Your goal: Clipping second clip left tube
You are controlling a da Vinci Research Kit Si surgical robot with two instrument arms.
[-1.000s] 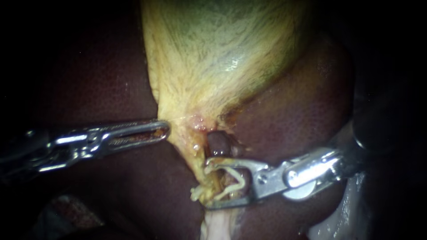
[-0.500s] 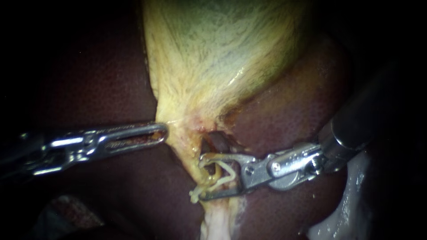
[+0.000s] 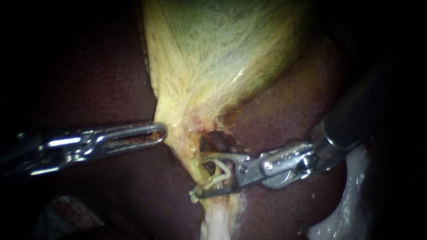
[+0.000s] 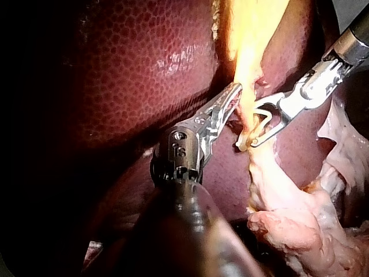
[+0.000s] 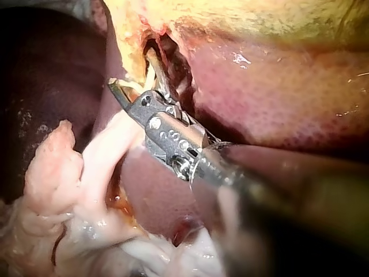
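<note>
The yellow-green gallbladder (image 3: 213, 66) narrows down to a neck between dark liver (image 3: 289, 115) lobes. My left instrument (image 3: 162, 132) has its jaws shut on the neck's left edge; the left wrist view shows the same hold on yellow tissue (image 4: 233, 98). My right instrument (image 3: 199, 174) comes in from the right with its jaws open. They straddle a thin pale tube (image 3: 220, 175) just below a dark opening (image 3: 213, 142). In the right wrist view one jaw tip of my right instrument (image 5: 132, 86) pokes out beside the tube (image 5: 151, 69). I make out an open pale clip in those jaws, around the tube.
Pale fatty tissue (image 3: 215, 222) hangs below the neck and spreads in lumps (image 4: 300, 225) under both instruments. Whitish tissue (image 3: 342, 213) lies at the lower right. Liver surface surrounds the work site on both sides.
My right instrument has slid left and slightly up over the tube, its shaft coming further into view and its jaws a little narrower. The left instrument holds nearly still.
</note>
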